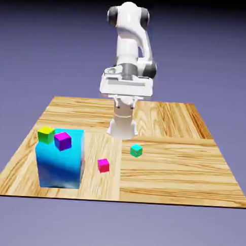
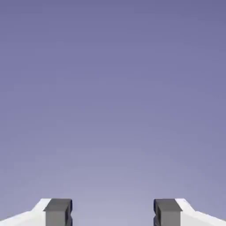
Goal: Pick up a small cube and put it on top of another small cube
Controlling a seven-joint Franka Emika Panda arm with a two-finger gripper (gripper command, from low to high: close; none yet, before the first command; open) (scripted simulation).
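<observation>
One small teal-green cube sits on the wooden table, right of the pink-magenta cube in the exterior view. The gripper is released, its fingertips wide apart with nothing between them.

The rectangular tabletop of pale, streaky-grained wood looks smooth — the tall bright-blue block has a glossy, shaded sheen — and the white robot arm resembles smooth plastic.
</observation>
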